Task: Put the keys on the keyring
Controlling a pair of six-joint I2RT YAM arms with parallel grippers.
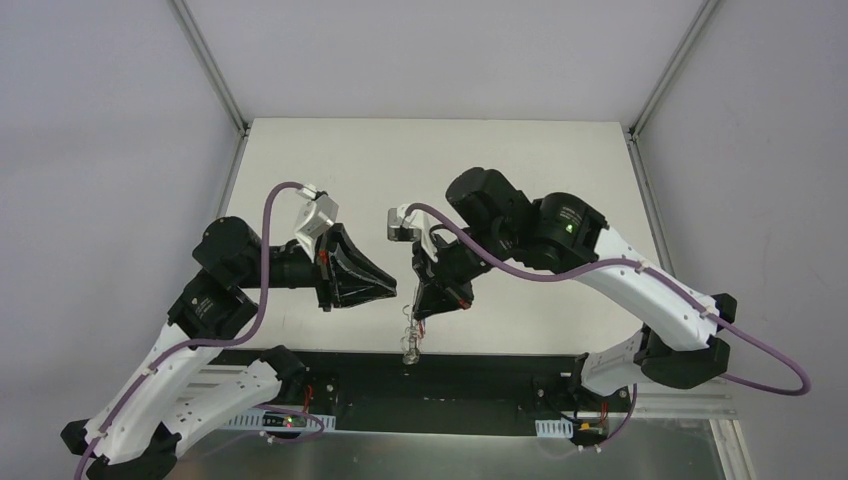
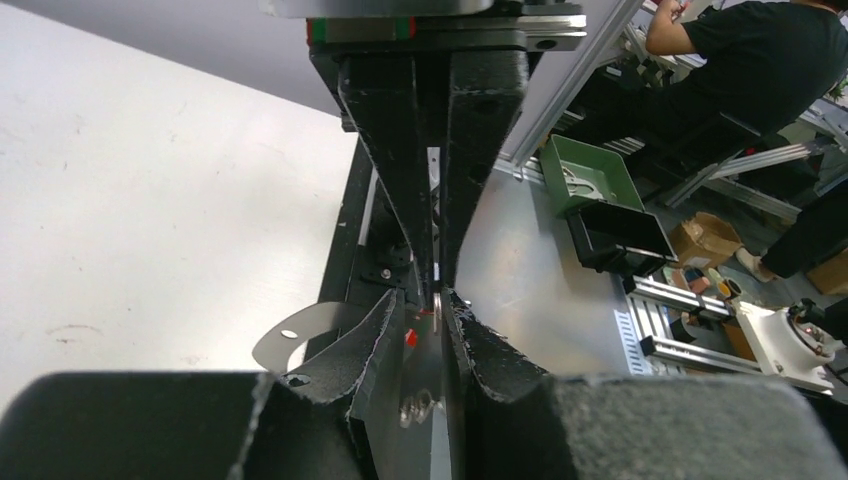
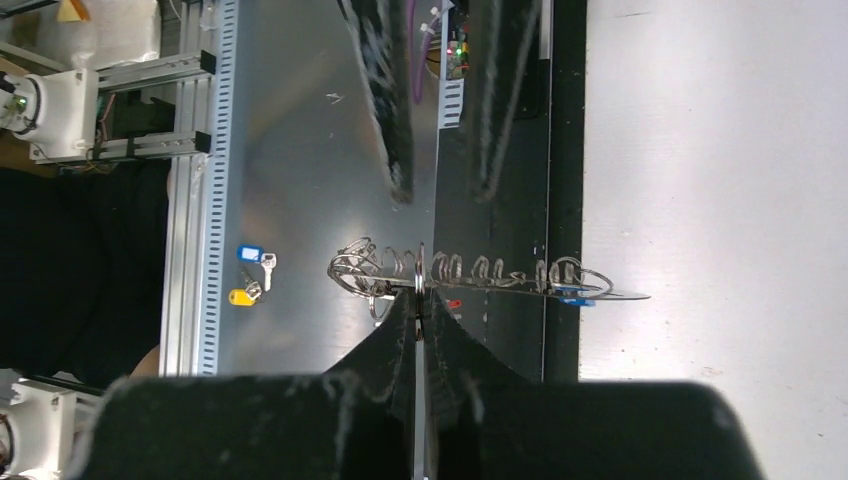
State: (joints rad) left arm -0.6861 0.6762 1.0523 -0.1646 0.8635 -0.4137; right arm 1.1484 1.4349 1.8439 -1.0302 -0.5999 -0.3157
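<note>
Left arm (image 1: 180,385) and right arm (image 1: 650,295): white shells on the long links, black round joint housings; purple cable (image 1: 267,225) runs along each; green light (image 1: 571,227) on right arm's housing well behind the hand; left gripper (image 1: 393,292) and right gripper (image 1: 419,318) black; fingers (image 2: 395,150) tapering, rough-surfaced; green strip (image 2: 360,28) at right gripper's root.

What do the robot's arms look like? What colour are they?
The left arm and right arm have white shells with chunky black round joints. A purple cable loops along each one. The right arm shows a tiny green light. The left end effector and right end effector each have two black, rough-looking fingers that taper to a thin tip.
</note>
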